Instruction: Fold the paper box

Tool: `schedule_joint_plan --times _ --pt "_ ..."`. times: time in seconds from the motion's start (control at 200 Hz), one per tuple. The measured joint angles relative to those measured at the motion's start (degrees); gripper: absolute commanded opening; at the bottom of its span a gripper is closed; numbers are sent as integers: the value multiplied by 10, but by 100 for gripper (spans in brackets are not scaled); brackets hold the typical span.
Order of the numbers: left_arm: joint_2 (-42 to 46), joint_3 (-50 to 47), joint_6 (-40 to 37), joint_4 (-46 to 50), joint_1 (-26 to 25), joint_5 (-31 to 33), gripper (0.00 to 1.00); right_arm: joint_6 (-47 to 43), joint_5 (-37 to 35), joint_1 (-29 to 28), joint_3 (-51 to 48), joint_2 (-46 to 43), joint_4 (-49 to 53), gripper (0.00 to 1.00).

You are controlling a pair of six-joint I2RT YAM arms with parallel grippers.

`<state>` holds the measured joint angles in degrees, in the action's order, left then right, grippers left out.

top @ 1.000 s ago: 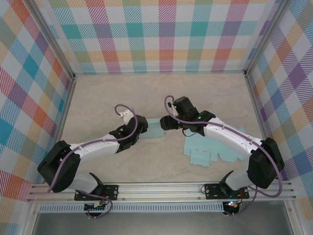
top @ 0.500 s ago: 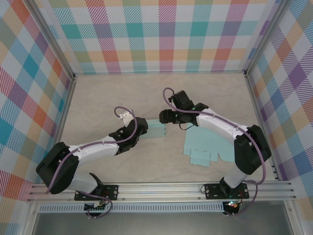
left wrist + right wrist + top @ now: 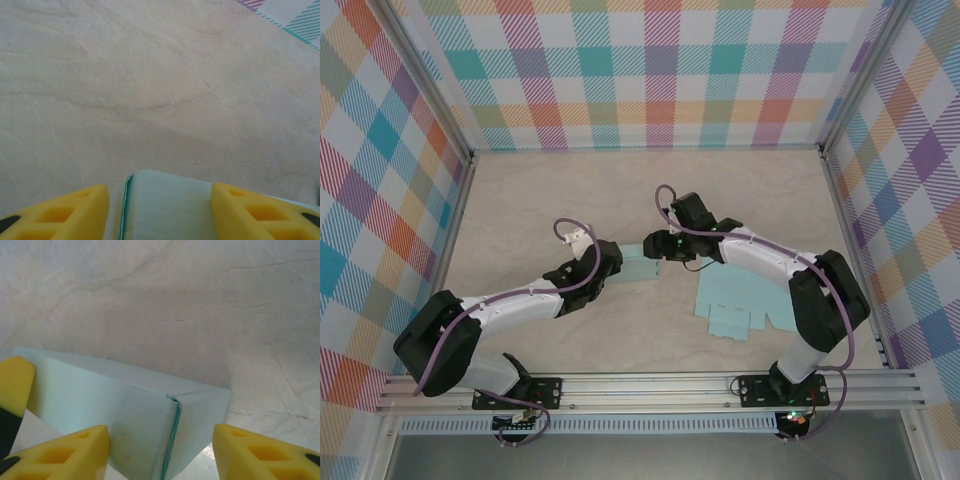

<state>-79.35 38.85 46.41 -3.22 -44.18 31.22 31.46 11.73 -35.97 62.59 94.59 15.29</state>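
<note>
Reaching left arm (image 3: 510,305): from its base at the near left edge it goes out to the left and bends sharply at the elbow, its forearm slanting up to the right towards the middle of the table (image 3: 540,200), with its wrist beside the box.
Right arm (image 3: 770,265): rises from its base at the near right, bends sharply at the elbow, and its forearm runs back leftwards over the table to meet the left arm.
Folded paper box (image 3: 638,265): pale teal, lying on the table near the centre, between the two grippers, which face each other.
Left gripper (image 3: 615,263): at the box's left end. In the left wrist view its yellow fingers (image 3: 75,212) stand either side of the box (image 3: 165,200), which nearly fills the space between them; whether they pinch it cannot be told.
Right gripper (image 3: 655,247): at the box's right end. In the right wrist view its fingers (image 3: 55,452) are spread astride the box's corner (image 3: 115,395), with a strip of bare table between the box and one finger.
Far end of the box, right wrist view: a yellow finger of the left gripper (image 3: 14,382) sits against it.
Flat box blanks (image 3: 745,300): a teal pile on the table under the right forearm, apart from the folded box.
</note>
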Motion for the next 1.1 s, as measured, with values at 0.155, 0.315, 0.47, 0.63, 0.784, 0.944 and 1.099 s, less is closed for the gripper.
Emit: schedule_joint_plan --times 0.155,0.315,0.47,0.63,0.784,0.944,1.099 --pt "16 -11 7 3 0 -2 45 19 22 5 -16 4 -38 38" --pt "62 -41 9 11 4 -6 36 24 33 8 -26 6 -64 37" --pt "105 -76 6 0 23 -37 36 26 40 11 -31 6 -75 37" --pt "125 -103 2 -34 45 -85 31 28 43 12 -33 8 -83 36" --pt "131 -118 0 -64 68 -131 25 29 46 13 -33 10 -86 35" --pt "122 -121 -2 -87 79 -153 11 33 49 15 -33 11 -89 34" --pt "114 -129 -3 -107 81 -153 11 37 49 17 -33 12 -90 33"
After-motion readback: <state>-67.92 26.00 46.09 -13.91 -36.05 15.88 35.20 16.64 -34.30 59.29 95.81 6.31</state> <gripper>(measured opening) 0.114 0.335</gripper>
